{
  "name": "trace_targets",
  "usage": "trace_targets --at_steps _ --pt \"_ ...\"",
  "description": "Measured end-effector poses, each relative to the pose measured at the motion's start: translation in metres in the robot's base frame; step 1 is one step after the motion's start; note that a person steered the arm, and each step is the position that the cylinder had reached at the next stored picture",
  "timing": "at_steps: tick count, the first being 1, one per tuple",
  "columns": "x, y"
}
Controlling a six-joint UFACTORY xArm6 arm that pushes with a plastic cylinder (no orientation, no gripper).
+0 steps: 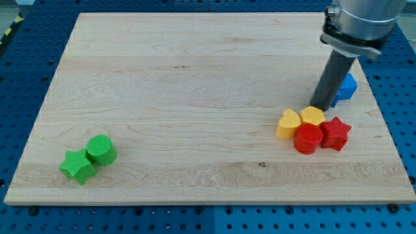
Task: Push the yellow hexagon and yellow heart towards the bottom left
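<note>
The yellow heart [288, 123] and the yellow hexagon [312, 116] lie side by side at the view's right, on the wooden board [195, 97]. My tip [318, 105] stands just above the hexagon, at or very near its upper edge, and up-right of the heart. A red cylinder [307, 138] and a red star [335, 133] press against the two yellow blocks from below and right. A blue block [346, 86] sits partly hidden behind the rod.
A green cylinder [101, 150] and a green star [78, 166] lie together near the board's bottom left corner. The board's right edge runs close to the red star. A blue perforated table surrounds the board.
</note>
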State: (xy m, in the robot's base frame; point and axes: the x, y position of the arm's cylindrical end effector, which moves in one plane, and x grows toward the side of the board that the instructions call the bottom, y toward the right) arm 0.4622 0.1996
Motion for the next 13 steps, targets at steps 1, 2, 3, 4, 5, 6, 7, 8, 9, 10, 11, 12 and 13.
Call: trace_targets --at_steps 1,2,3,4,5,6,7,8,9,10,11,12,13 --pt "0.0 0.009" --pt "0.003 0.008" --pt "0.024 0.008" --pt "0.033 0.004" --pt "0.033 0.003" --pt "0.033 0.003" --pt "0.033 -0.01" --pt "0.033 -0.051" --pt "0.033 -0.096" --pt "0.043 -0.128" --pt "0.063 -0.157" --pt "0.067 -0.194" --pt "0.067 -0.23"
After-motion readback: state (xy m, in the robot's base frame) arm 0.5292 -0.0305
